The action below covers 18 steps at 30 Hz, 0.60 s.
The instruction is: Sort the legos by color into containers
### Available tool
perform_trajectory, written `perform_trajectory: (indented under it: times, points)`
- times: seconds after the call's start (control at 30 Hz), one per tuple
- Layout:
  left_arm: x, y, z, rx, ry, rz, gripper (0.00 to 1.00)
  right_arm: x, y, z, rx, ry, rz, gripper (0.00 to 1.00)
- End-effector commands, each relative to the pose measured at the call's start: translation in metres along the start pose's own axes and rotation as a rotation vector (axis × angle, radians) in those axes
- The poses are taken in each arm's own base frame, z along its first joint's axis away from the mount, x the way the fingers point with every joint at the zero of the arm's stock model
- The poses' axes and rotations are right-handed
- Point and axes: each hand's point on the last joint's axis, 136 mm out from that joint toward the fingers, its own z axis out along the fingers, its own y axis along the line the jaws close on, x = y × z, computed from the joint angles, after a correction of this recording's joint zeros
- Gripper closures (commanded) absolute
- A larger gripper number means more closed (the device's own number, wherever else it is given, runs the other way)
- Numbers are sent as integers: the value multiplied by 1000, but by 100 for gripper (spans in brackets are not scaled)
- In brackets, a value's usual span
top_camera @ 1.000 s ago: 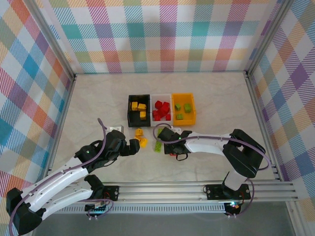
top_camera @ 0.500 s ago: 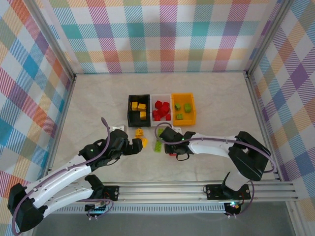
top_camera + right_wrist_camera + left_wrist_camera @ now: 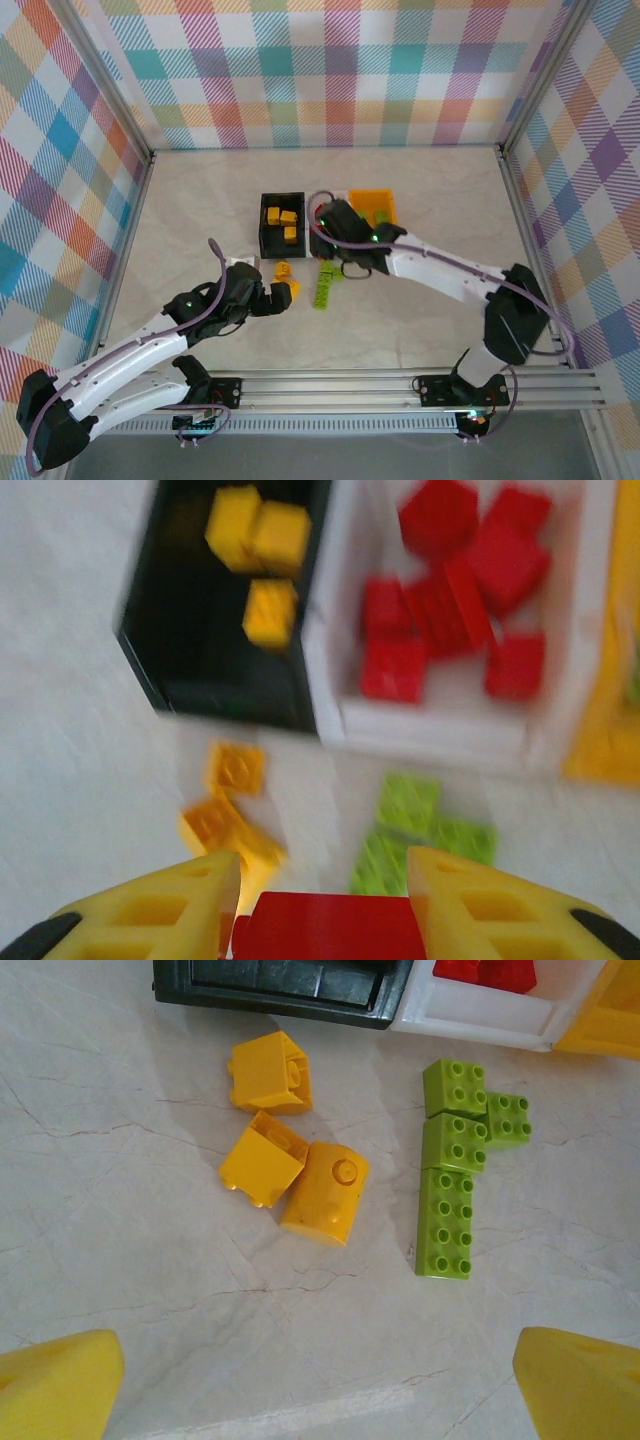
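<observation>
The red brick (image 3: 325, 925) sits clamped between the fingers of the right pincer (image 3: 322, 880), near the white bin (image 3: 430, 738) holding the other reds. The arm should clear the near wall, centre over the bin, then release low. The left pincer (image 3: 320, 1390) gapes wide and empty, facing loose yellow bricks (image 3: 290, 1160) on the desk (image 3: 120, 1220).

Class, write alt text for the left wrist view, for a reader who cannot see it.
Three yellow bricks lie on the pale table, with a cluster of four lime green bricks to their right. The black bin and white bin edge the top; the left claw, open and empty, shows yellow fingertips at the bottom corners.
</observation>
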Motion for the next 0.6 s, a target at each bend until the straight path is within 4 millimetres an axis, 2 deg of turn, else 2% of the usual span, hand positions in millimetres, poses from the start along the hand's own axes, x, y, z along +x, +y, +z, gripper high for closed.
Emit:
perform_trajectory:
  times: [0.0, 0.1, 0.23, 0.3, 0.33, 0.4, 0.47, 0.57]
  points:
    - [-2, -3, 0, 7, 3, 27, 0, -24, -11, 31, 63, 13, -40, 65]
    - [0, -3, 0, 0, 21, 44, 0, -48, -29, 59, 111, 14, 17, 65]
    - [3, -5, 3, 11, 34, 50, 0, -67, -34, 87, 122, 24, 32, 62]
    - [5, -9, 5, 30, 46, 57, 0, -73, -31, 98, 114, 41, 19, 56]
    - [5, -11, 7, 31, 52, 61, 0, -76, -30, 100, 112, 43, 17, 51]
    - [5, -14, 10, 32, 67, 77, 0, -82, -28, 100, 112, 38, 20, 35]
    - [5, -20, 13, 39, 78, 103, 0, -89, -25, 91, 97, 12, 17, 26]
    - [2, -33, 17, 37, 86, 152, 0, -95, -23, 69, 78, -31, 28, 21]
